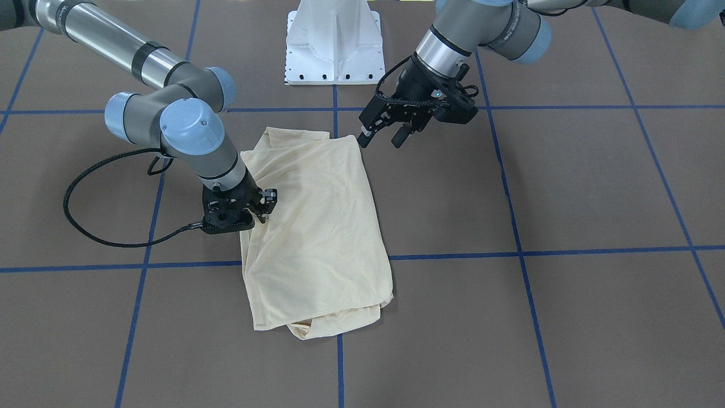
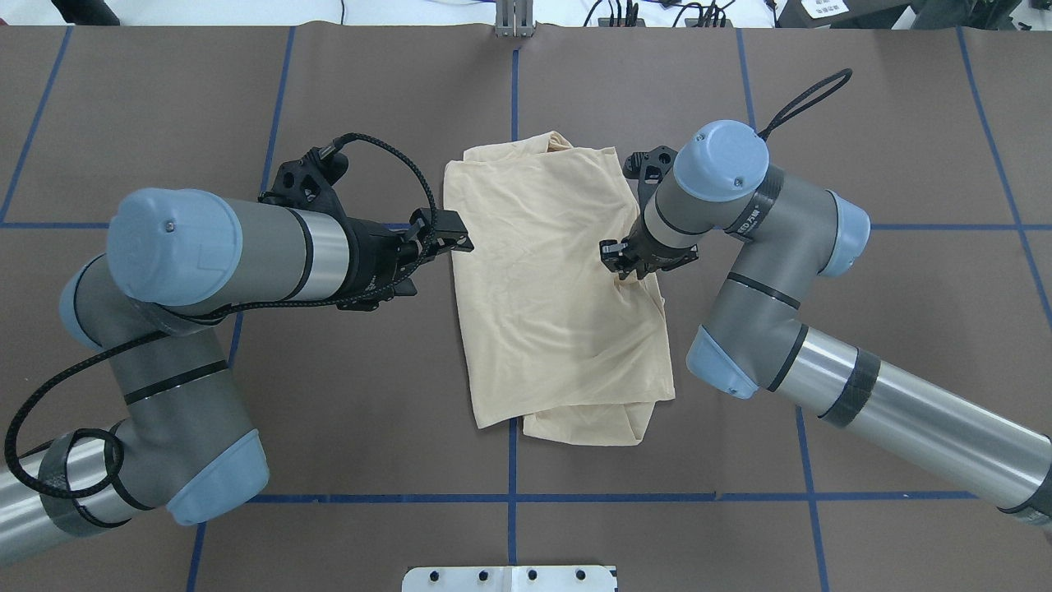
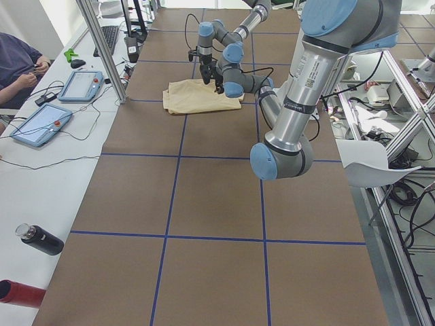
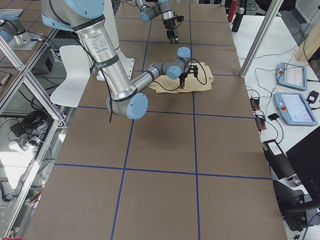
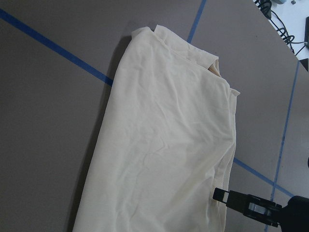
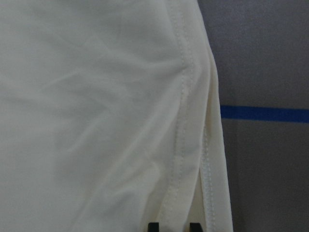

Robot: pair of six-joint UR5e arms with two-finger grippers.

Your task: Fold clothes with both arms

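The table [image 2: 904, 288] is a wide brown top, marked off into big squares by blue tape lines [image 2: 370, 498]. Near its middle a folded cream shirt [image 2: 542, 312] lies flat in a rough rectangle. It covers a crossing of two lines, and a lower layer pokes out at the end nearer the robot. The white base [image 1: 334, 45] stands on the centre line, apart from the shirt.

Fwiw I counted one T-shirt [image 2: 551, 288], two arms (left arm [image 2: 246, 247], right arm [image 2: 772, 238]), two grippers (left gripper [image 1: 382, 139], right gripper [image 1: 266, 207]), one white base [image 1: 334, 42], one black bottle [image 3: 41, 240].
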